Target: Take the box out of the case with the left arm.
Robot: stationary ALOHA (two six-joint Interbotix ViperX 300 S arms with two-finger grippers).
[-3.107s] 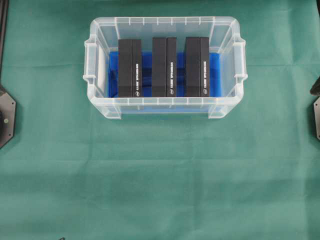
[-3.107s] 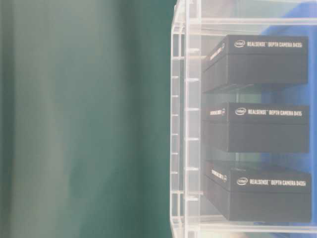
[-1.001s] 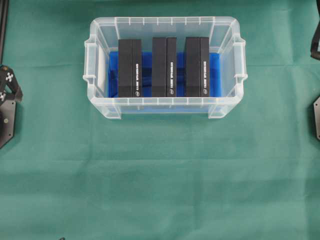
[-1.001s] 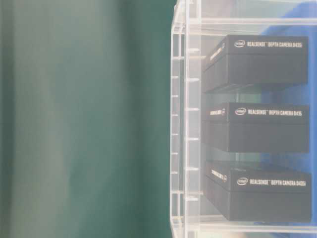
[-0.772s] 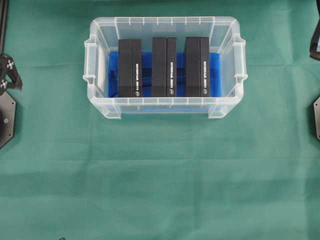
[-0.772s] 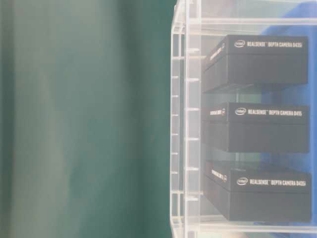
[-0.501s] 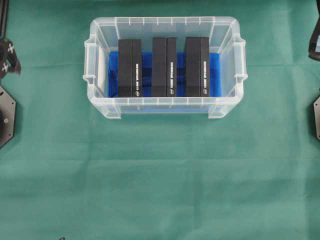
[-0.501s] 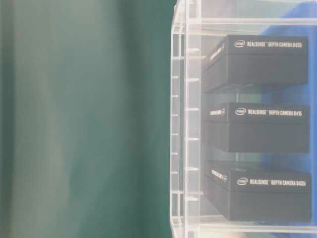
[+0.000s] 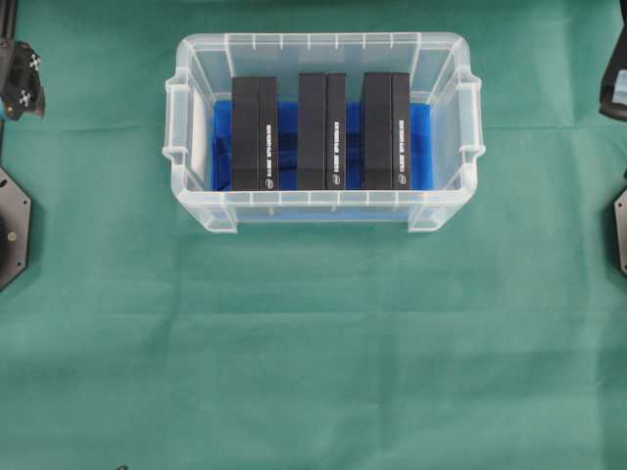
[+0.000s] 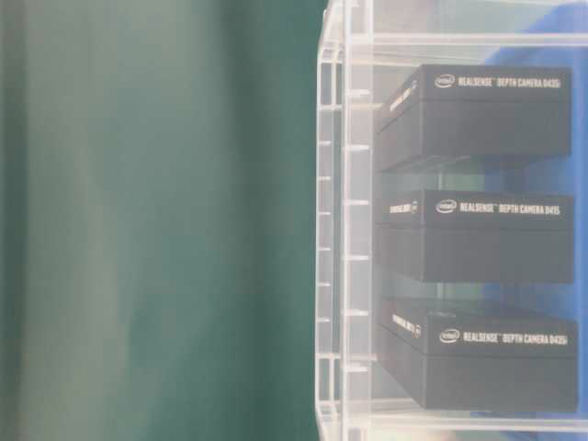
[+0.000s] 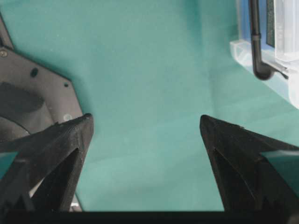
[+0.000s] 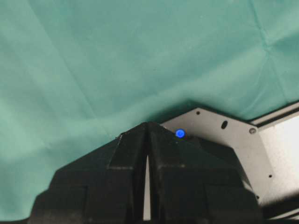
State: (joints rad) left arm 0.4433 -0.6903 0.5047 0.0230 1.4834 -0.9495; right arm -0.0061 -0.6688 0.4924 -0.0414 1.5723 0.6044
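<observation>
Green cloth (image 9: 313, 343) covers the table, evenly lit

I work at a robot lab bench: a green cloth (image 9: 313, 343) covers the whole table, and black metal base plates (image 9: 12, 230) are bolted at both of its side edges. In front of me stands a clear plastic case (image 9: 323, 211) holding three black boxes (image 10: 478, 234) printed "RealSense Depth Camera", which is research kit.
</observation>
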